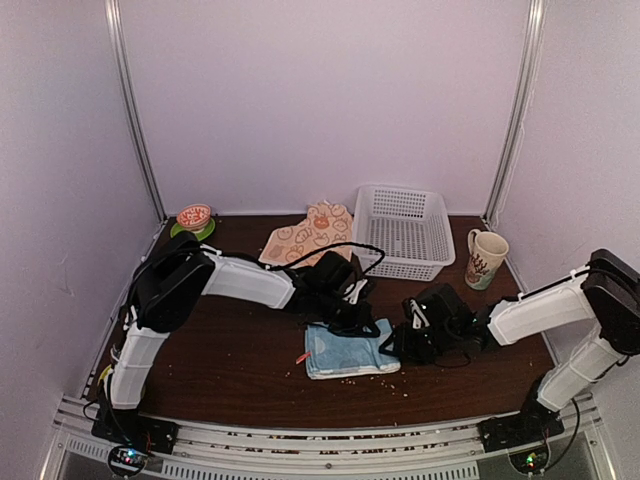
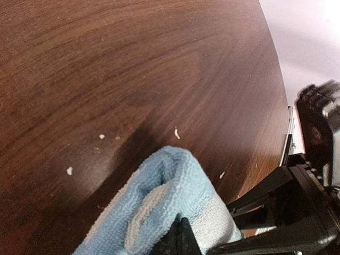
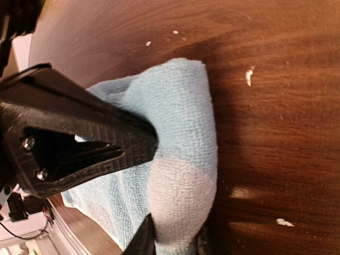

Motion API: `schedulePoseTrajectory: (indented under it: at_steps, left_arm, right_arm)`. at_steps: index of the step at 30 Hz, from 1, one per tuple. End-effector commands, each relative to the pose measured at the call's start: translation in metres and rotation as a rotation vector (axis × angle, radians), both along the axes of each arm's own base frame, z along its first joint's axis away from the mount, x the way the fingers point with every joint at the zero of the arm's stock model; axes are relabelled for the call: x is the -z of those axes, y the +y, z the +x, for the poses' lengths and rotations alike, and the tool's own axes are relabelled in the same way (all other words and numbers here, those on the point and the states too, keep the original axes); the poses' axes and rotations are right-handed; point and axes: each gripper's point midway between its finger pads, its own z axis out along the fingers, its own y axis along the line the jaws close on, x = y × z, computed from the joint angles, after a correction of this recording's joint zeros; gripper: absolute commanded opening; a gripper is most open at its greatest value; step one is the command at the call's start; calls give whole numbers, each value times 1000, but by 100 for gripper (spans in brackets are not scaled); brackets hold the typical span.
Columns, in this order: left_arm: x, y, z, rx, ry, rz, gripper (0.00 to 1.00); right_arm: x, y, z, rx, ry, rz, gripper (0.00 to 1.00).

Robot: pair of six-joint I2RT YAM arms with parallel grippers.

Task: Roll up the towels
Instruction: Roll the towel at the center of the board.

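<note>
The light blue towel lies partly folded on the dark wooden table, between the two grippers. My left gripper is at its far edge, shut on a raised fold of it; one dark fingertip shows against the cloth. My right gripper is at its right edge, closing on the rolled fold with a pale circle. Its fingers press on the cloth. The cream towel with orange prints lies flat at the back.
A white plastic basket stands at the back right. A printed mug stands to its right. A small green and red dish sits at the back left. Crumbs dot the table.
</note>
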Motion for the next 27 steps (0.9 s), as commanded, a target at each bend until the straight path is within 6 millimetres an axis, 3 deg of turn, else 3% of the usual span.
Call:
schedulePoseTrajectory:
  at_steps: [1,5,11,16,21,27]
  left_arm:
    - [6,13,-1,-11,9,45,0]
    - [-5,16,-2,-13,-5,42,0]
    - [-40,30,-8,-11,-54,24,25]
    - [-65,51,-13,-44,-104,19,29]
    - [-73,72,-15,-96,-144,37,28]
    - [-66,81,-18,-103,-148,60,27]
  right_arm:
    - [30,-18,-16,-1,87,-97,19]
    - [25,-34,-10,-20,41,-228,0]
    - [11,-79,-6,-82,3,-563,0]
    - [-8,-106,0,-109,-28,-758,0]
    - [-27,-111,10,-129,-94,-952,0]
    - [-39,-103,17,-172,-177,-1193,0]
